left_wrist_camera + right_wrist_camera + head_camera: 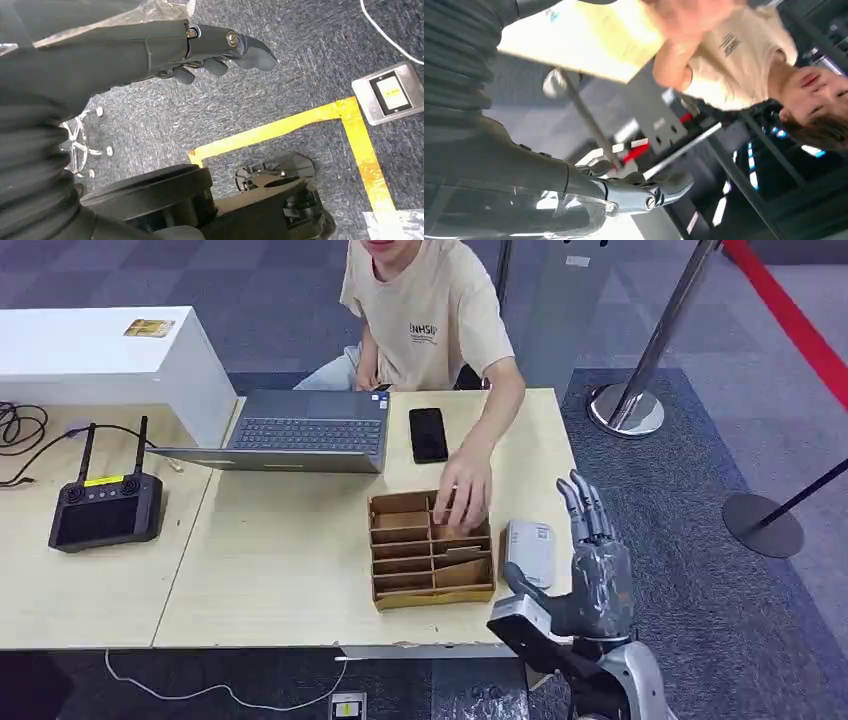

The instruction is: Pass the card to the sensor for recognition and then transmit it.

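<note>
Head view: the right hand (592,565) is raised at the bench (280,570) edge, fingers (583,502) straight, close together and holding nothing. Just beside the fingers, on the robot's left, lies 1 grey sensor (529,548). Beyond the sensor from the fingers sits 1 brown tray (430,550) with slotted compartments; a person's hand (464,490) reaches into its far side. Cards seem to lie in the slots, but which one is wanted, and how many there are, cannot be told. Farther from the fingers are 1 phone (428,434), 1 laptop (300,432) and 1 controller (106,508).

Left wrist view: the left hand (210,47) hangs over grey carpet (300,65) with yellow tape (280,127) marked on it, fingers (252,52) nearly straight and holding nothing.

Right wrist view: the right hand's fingers (664,187) point outward with nothing in them; the person's shirt (734,60) and the bench top lie beyond them.

Judged from the tray, a card should be light, thin, stiff and smooth, so apt to slip. It is best pinched by an exposed edge standing above its slot, then kept flat over the sensor.
</note>
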Controlling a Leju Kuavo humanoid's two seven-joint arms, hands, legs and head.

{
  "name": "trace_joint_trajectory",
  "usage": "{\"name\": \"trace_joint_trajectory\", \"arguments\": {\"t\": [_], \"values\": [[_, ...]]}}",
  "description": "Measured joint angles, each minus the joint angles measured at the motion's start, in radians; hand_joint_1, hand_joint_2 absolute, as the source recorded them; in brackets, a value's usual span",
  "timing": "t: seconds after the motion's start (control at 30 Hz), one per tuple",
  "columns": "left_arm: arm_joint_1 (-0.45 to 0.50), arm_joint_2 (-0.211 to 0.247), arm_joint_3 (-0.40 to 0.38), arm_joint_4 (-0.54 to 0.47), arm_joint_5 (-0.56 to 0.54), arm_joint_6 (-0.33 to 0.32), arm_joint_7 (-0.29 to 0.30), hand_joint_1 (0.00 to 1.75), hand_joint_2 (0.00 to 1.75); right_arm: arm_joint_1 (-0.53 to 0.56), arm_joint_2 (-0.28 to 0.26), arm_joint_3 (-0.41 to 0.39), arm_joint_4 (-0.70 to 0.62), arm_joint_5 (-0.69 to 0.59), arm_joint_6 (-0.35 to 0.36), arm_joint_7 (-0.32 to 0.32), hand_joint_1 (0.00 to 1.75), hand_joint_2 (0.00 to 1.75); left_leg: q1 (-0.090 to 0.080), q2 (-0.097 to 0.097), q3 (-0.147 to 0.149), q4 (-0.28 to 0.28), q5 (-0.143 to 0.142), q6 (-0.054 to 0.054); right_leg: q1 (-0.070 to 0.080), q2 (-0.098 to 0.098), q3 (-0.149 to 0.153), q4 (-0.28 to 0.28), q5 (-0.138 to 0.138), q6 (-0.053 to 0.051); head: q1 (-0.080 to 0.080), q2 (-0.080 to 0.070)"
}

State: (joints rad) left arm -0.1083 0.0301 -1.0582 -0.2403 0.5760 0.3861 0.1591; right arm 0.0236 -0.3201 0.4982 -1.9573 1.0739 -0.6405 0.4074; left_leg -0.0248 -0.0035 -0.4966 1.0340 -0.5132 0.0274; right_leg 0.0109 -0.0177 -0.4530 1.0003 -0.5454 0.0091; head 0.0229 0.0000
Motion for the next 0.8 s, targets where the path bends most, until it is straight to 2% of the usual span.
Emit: {"name": "trace_joint_trajectory", "arguments": {"t": [0.4,0.63,0.8], "values": [[-0.001,0.000,-0.002,0.000,-0.013,-0.016,0.002,0.00,1.75,-0.041,0.002,0.021,0.077,0.027,0.018,0.013,0.00,1.75,0.000,0.000,0.000,0.000,0.000,0.000,0.000,0.000,0.000,0.000,0.000,0.000,0.000,0.000],[-0.002,0.000,-0.003,0.000,-0.019,-0.018,-0.003,0.00,1.75,-0.112,0.018,0.037,0.117,-0.156,0.045,-0.104,0.00,1.75,0.000,0.000,0.000,0.000,0.000,0.000,0.000,0.000,0.000,0.000,0.000,0.000,0.000,0.000],[-0.002,0.000,-0.006,0.000,-0.025,-0.019,-0.004,0.00,1.75,-0.146,0.039,0.048,0.140,-0.190,0.071,-0.130,0.00,1.75,0.000,0.000,0.000,0.000,0.000,0.000,0.000,0.000,0.000,0.000,0.000,0.000,0.000,0.000]]}}
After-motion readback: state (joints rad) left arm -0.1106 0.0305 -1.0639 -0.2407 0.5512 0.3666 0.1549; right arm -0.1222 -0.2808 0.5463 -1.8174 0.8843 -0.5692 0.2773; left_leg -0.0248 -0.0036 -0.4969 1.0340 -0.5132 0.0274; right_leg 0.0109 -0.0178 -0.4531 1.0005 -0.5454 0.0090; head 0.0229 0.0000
